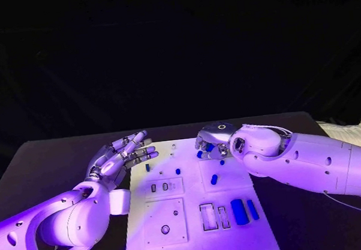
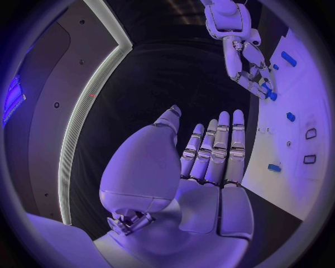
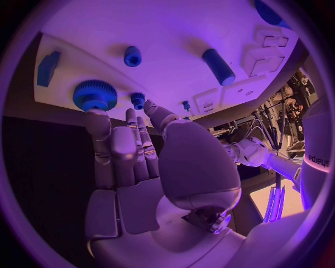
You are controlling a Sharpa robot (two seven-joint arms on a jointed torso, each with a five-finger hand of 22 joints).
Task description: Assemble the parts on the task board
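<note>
Your right hand (image 1: 211,144) is at the far end of the task board (image 1: 202,243), palm down, with its fingers bent down toward the board. In the right wrist view the fingertips (image 3: 95,120) reach the large blue gear (image 3: 95,95) that lies at the board's far edge; one fingertip sits right against the gear's rim, but you cannot tell whether it presses on it. Nothing is clasped in that hand. A small blue gear (image 3: 137,100) lies just beside the big one, close to the other fingertips, and a tiny blue peg (image 3: 186,105) stands a little further along.

Your left hand (image 1: 119,158) hovers beside the board's left edge, over the black table (image 1: 55,168). Its fingers (image 2: 220,145) are straight and together, the thumb held apart, and it holds nothing.

Further out on the board, a blue cylinder (image 1: 239,211) and a slimmer blue bar (image 1: 252,209) lie side by side near the right edge, next to two upright rectangular slots (image 1: 208,216). A short blue piece (image 1: 214,179) lies mid-board, and a small blue knob (image 1: 177,171) sits nearer the far end. In the right wrist view a flat blue block (image 3: 47,68) lies apart from the gears, by the board's edge.
</note>
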